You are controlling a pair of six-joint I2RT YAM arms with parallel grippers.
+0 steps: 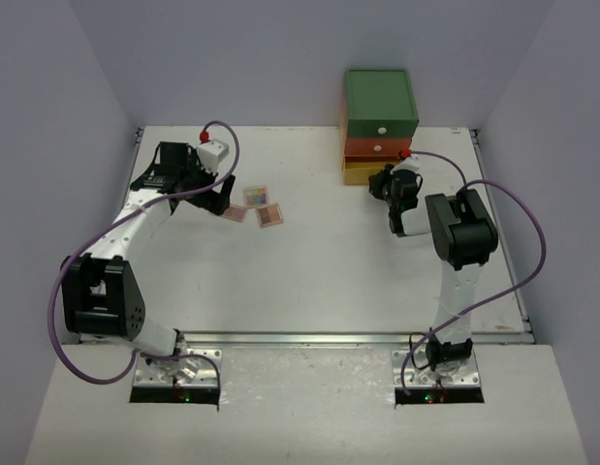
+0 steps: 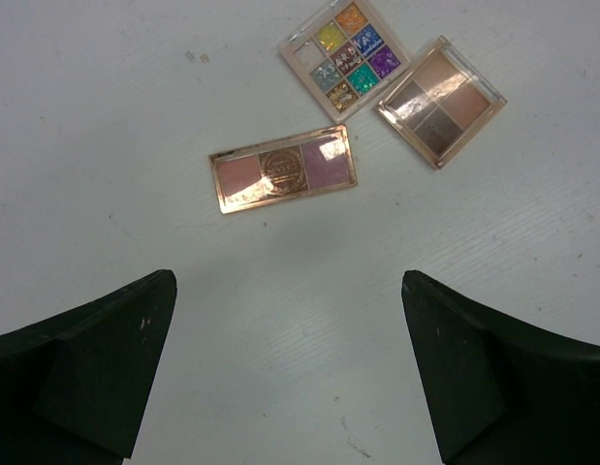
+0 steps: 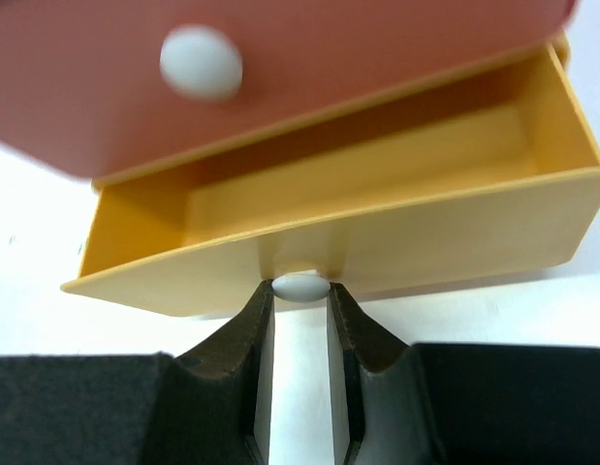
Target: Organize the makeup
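Note:
Three flat palettes lie on the white table at the back left: a rectangular pink one [image 2: 283,169] [image 1: 236,213], a colourful glitter one [image 2: 345,56] [image 1: 256,195] and a brown-tan one [image 2: 440,101] [image 1: 269,215]. My left gripper [image 2: 288,291] [image 1: 217,203] is open and empty, just short of the pink palette. My right gripper [image 3: 300,300] [image 1: 382,184] is shut on the white knob [image 3: 300,286] of the yellow bottom drawer [image 3: 426,237], which is pulled out and looks empty inside. No bottles are in view.
The drawer chest [image 1: 379,107] stands at the back right, green on top, orange in the middle, yellow at the bottom. The orange drawer [image 3: 309,68] with its white knob [image 3: 201,63] is shut above the yellow one. Grey walls close in the table.

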